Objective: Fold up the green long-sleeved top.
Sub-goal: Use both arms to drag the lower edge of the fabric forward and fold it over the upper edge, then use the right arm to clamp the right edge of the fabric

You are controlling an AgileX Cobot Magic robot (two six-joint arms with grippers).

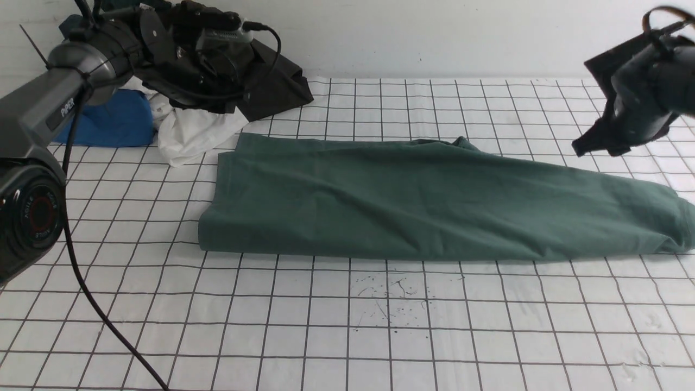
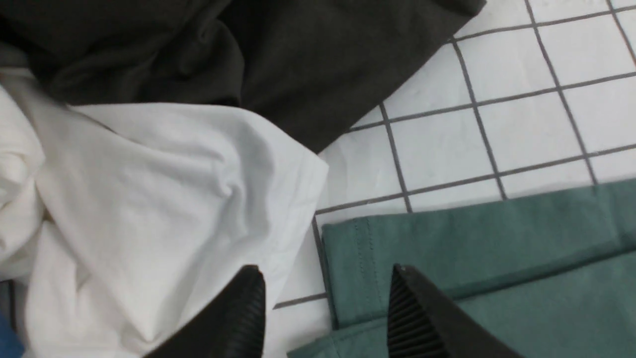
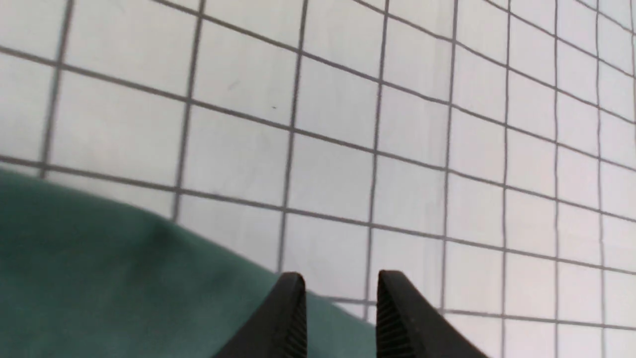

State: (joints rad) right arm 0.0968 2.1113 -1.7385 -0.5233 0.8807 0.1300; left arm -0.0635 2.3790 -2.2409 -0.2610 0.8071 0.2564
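The green long-sleeved top (image 1: 423, 201) lies folded into a long band across the middle of the gridded table, running from centre-left to the right edge. My left gripper (image 2: 325, 283) is open and empty, raised over the top's far left hemmed corner (image 2: 447, 248). In the front view the left gripper's wrist (image 1: 201, 49) hangs at the back left. My right gripper (image 3: 340, 288) is open and empty, raised over the top's far right edge (image 3: 124, 278). In the front view it shows as a dark blurred shape (image 1: 632, 108) at the upper right. Sleeves, neck and logo are hidden.
A pile of other clothes lies at the back left: a blue one (image 1: 108, 122), a white one (image 1: 190, 133) (image 2: 149, 199) and a dark one (image 1: 277, 81) (image 2: 273, 59). The left arm's cable (image 1: 92, 304) trails over the table's front left.
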